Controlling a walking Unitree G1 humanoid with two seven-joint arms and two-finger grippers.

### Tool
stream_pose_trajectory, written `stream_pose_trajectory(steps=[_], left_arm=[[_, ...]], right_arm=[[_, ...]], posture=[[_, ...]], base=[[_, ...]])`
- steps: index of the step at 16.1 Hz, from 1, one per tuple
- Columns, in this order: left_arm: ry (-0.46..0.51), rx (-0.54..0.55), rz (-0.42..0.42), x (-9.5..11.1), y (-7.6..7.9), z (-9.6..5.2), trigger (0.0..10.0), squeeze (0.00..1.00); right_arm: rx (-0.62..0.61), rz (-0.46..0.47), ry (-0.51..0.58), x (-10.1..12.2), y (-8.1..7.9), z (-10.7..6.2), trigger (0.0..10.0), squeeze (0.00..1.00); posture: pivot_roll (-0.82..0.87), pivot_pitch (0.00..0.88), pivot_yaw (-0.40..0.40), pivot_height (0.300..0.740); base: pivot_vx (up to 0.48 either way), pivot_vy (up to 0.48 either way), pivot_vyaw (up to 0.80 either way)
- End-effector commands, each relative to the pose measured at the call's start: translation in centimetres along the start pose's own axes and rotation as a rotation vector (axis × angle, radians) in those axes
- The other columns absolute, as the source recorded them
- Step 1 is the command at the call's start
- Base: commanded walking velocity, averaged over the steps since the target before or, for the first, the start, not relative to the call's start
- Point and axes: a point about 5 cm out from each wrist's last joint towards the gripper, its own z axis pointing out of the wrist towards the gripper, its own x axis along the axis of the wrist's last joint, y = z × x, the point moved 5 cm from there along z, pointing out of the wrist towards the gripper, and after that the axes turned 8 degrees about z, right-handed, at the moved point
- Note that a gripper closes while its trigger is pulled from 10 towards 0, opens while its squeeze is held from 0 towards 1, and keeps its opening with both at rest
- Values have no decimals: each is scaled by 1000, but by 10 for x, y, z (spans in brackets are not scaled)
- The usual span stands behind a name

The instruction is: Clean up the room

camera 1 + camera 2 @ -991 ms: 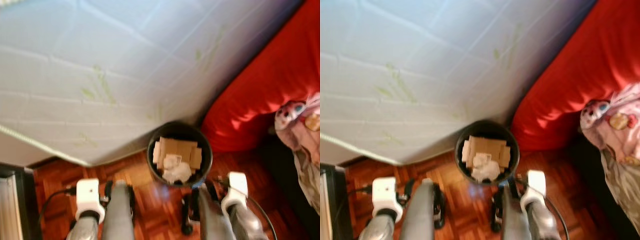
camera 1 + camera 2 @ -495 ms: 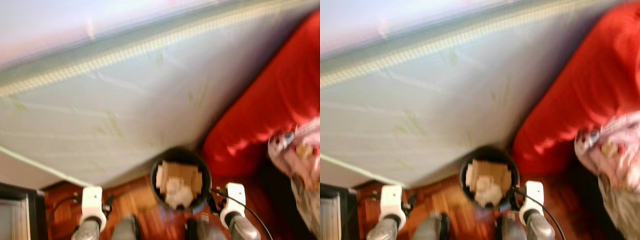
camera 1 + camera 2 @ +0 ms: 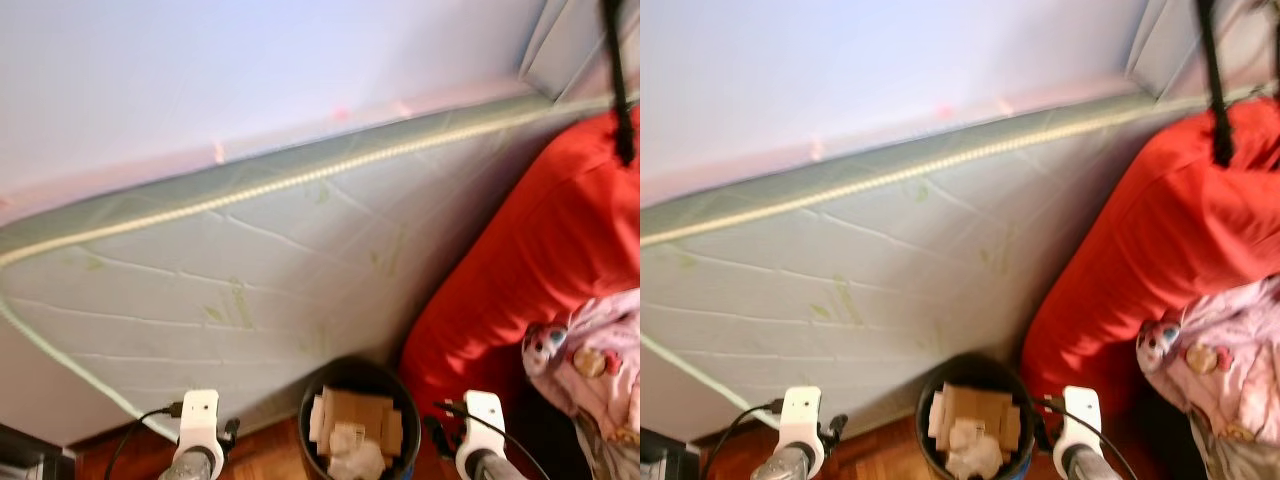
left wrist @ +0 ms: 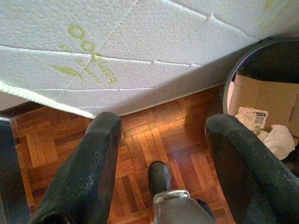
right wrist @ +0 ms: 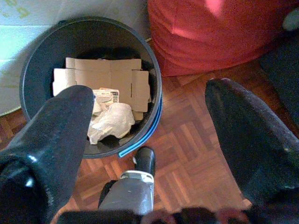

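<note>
A black round bin (image 3: 360, 425) stands on the parquet floor just in front of me, holding flattened cardboard (image 5: 105, 79) and crumpled white paper (image 5: 112, 121). My left gripper (image 4: 161, 158) hangs open over bare parquet beside the bin, nothing between its fingers. My right gripper (image 5: 149, 140) hangs open by the bin's right rim, also empty. Both wrists, left (image 3: 198, 420) and right (image 3: 483, 425), show at the bottom of the head view, either side of the bin.
A white quilted mattress (image 3: 250, 290) leans against the wall behind the bin. A big red cushion (image 3: 530, 270) rests to the right, with pink patterned cloth (image 3: 590, 365) beside it. A black strap (image 3: 615, 80) hangs at top right. A dark furniture edge (image 4: 7, 177) stands at the left.
The head view has tilted upward: the mattress's top edge and wall have come into sight, and the bin and arms have slid to the bottom edge. The things themselves have stayed put.
</note>
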Motion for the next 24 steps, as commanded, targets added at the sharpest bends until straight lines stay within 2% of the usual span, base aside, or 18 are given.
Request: stream_pose_trajectory(steps=[1, 4, 5, 6, 10, 13, 22, 24], left_arm=[[-42, -6, 3, -10, 2, -1, 10000, 0], [-59, 89, -138, -10, -15, 0, 10000, 0], [-52, 69, -112, -5, -15, 2, 10000, 0], [-62, 54, -98, -8, -12, 1, 10000, 0], [-164, 55, -103, -40, -10, -8, 10000, 0], [-201, 63, -108, -57, -10, -15, 10000, 0], [-212, 49, -93, -74, -7, -25, 10000, 0], [-207, 48, -85, -72, -6, -24, 10000, 0]], right_arm=[[-17, 1, -46, -13, 5, -3, 10000, 0], [-44, 11, -73, -20, 13, -5, 10000, 0], [-27, 13, -56, -10, 3, -1, 10000, 0], [-25, 5, -61, -9, 2, 0, 10000, 0], [-30, 2, -78, -12, 3, 0, 10000, 0], [-31, -20, -106, -18, 6, -2, 10000, 0], [-33, -48, -146, -37, 15, -10, 10000, 0], [-35, -51, -151, -39, 17, -11, 10000, 0]], posture=[[-54, 0, -8, 740], [-74, 0, -4, 740], [-65, 0, -9, 740], [-64, 0, -8, 740], [-57, 14, -5, 740], [-42, 32, -14, 740], [-43, 101, -19, 740], [-43, 100, -18, 740]], base=[[0, 0, 0], [0, 0, 0], [0, 0, 0], [0, 0, 0], [0, 0, 0], [0, 0, -233], [0, 0, -703], [0, 0, -700]])
